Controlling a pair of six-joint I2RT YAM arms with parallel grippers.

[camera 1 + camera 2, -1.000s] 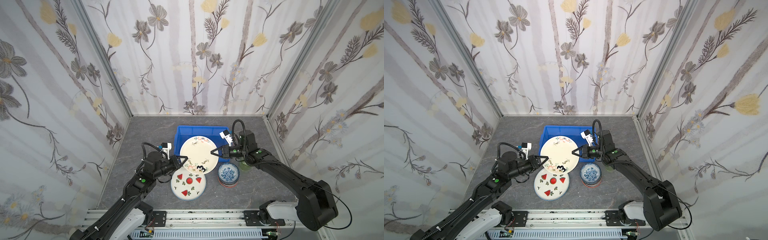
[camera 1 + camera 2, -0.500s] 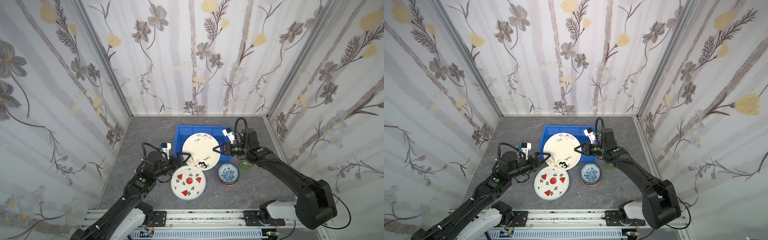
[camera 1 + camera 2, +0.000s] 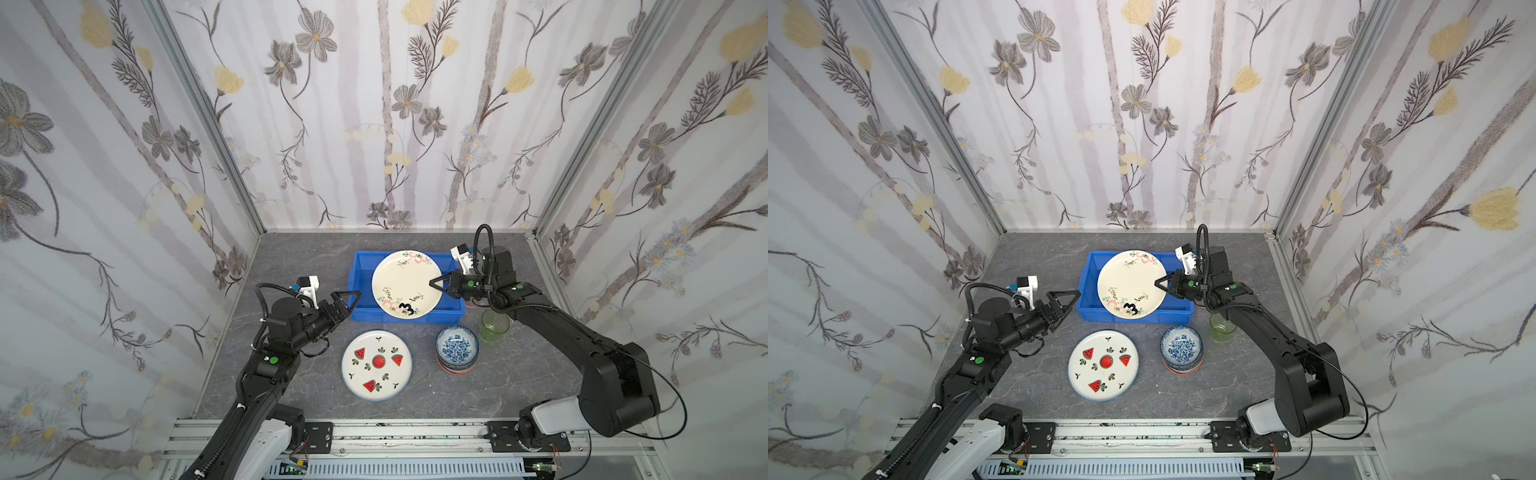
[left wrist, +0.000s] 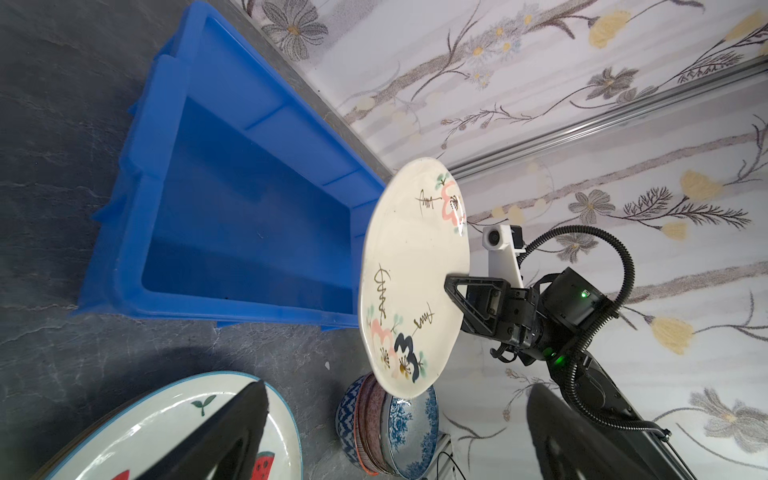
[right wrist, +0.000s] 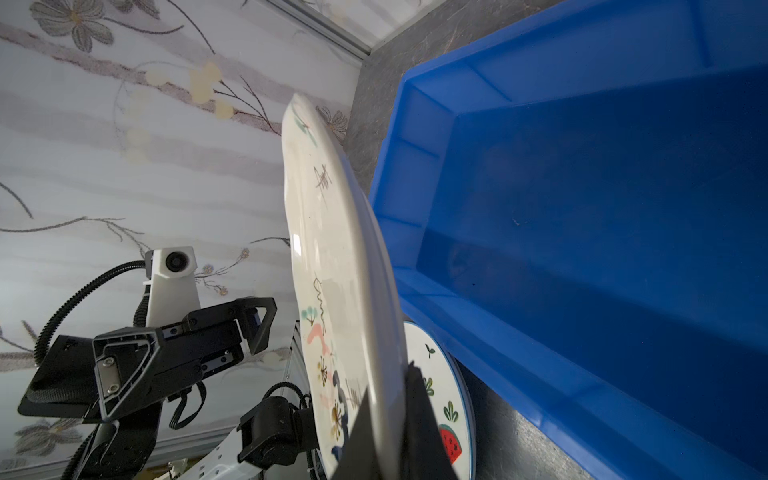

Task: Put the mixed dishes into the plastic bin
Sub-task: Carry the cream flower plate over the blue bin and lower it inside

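So we've got the right gripper point(image 3: 434, 284) pinching the cream plate point(image 3: 405, 282) by its right rim, just right of center in both top views. The plate hangs tilted over the blue bin point(image 3: 356, 274), not in it yet. The bin floor lies below the fingers, so we reckon the move is mostly down. The left gripper point(image 3: 351, 302) sits left of the bin, its 2 fingers spread and empty. The plate hides much of the bin, and we can't tell its height or whether its lower edge clears the near wall.
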